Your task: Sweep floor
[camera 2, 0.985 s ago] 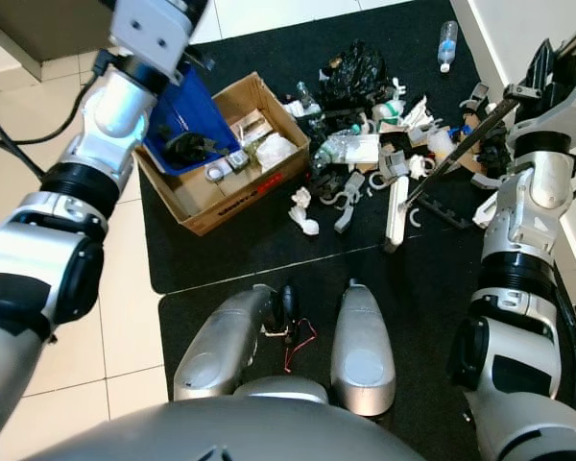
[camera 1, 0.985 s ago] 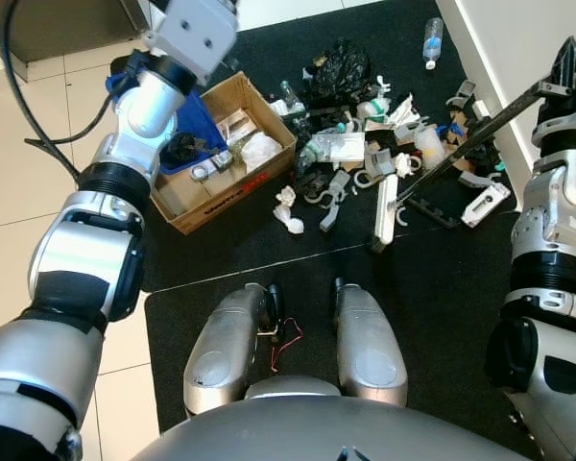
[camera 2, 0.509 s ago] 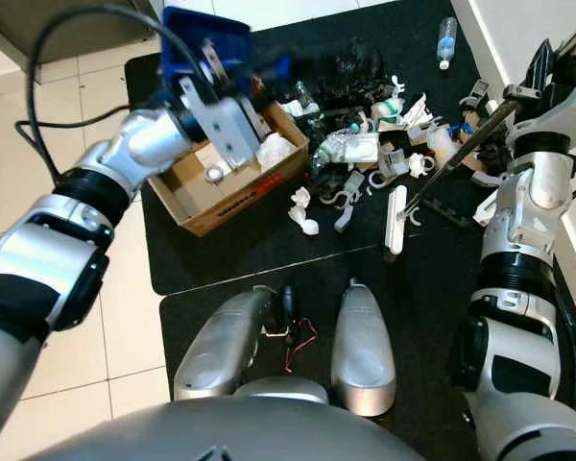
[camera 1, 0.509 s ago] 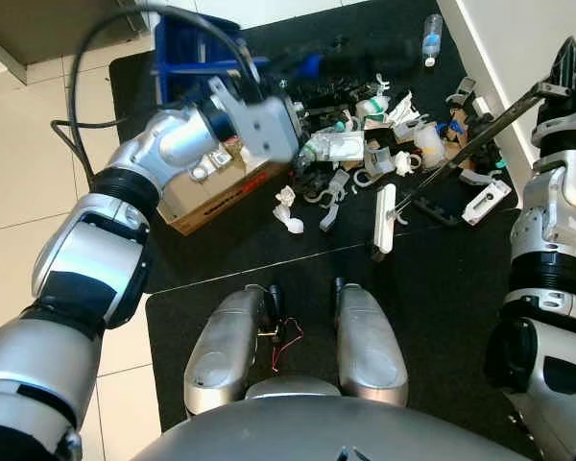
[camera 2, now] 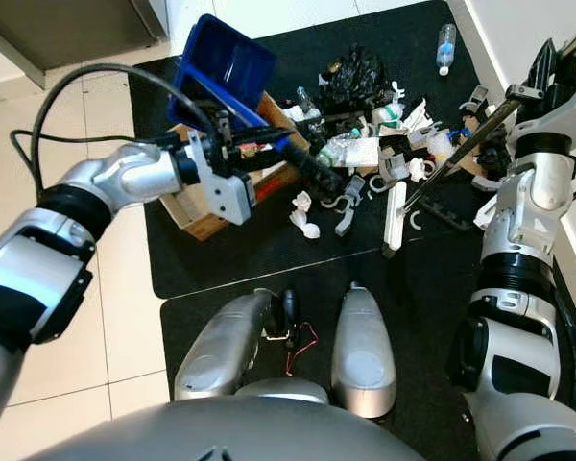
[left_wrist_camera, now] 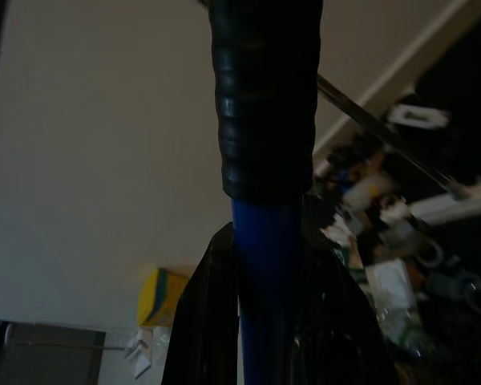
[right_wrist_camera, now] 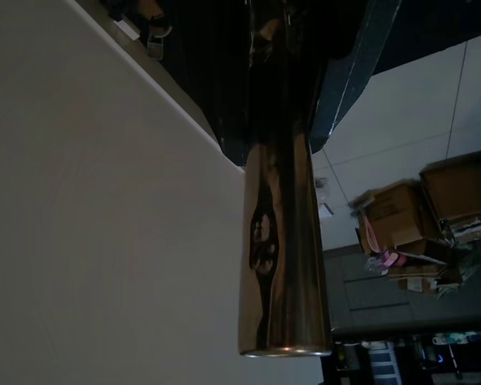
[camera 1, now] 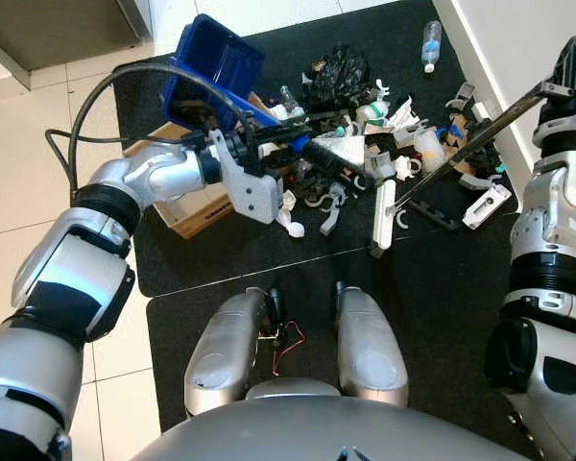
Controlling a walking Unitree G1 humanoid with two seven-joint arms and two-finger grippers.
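My left gripper [camera 1: 256,146] is shut on the handle of a blue dustpan [camera 1: 216,62]. The pan is raised over the cardboard box [camera 1: 187,206], and its black grip [camera 1: 328,158] points toward the litter pile [camera 1: 384,134]. That pile of white plastic bits, packaging and a black bag [camera 1: 341,67] lies on the black mat [camera 1: 442,288]. At the right edge my right gripper [camera 1: 563,77] is shut on the metal broom pole [camera 1: 461,149]. The pole slants down to the white broom head [camera 1: 384,216] at the pile's near edge. The left wrist view looks along the blue handle [left_wrist_camera: 264,265].
A plastic bottle [camera 1: 430,43] lies at the far end of the mat beside the white wall [camera 1: 528,38]. Pale tile floor [camera 1: 29,163] lies to the left. My two legs [camera 1: 365,336] stand on the near mat. A grey cabinet [camera 1: 58,24] is at far left.
My left arm has dropped and swung right, bringing the dustpan from tipped over the box to raised with its handle toward the litter. The broom and right arm have not moved.
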